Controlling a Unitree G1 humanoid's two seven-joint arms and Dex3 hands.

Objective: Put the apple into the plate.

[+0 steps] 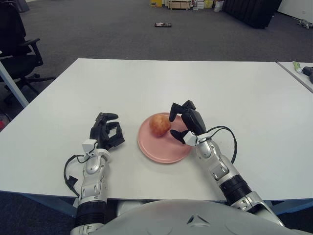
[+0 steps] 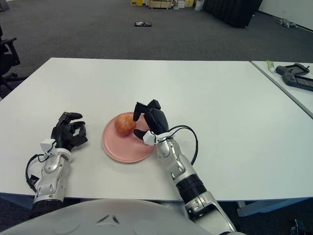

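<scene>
On the white desk [image 1: 220, 88], the apple [image 1: 160, 124] sits on the pink plate [image 1: 156, 149] just beside the right hand [image 1: 188, 120], whose fingers [image 1: 177, 134] are spread and empty; round, firm and smooth, it likely rolls easily and wants a grip across its middle, while the left hand [image 1: 106, 132] shows left of the plate.

2 head-mounted eyes look forward and down — both share the table [image 1: 146, 78], slightly offset.
</scene>
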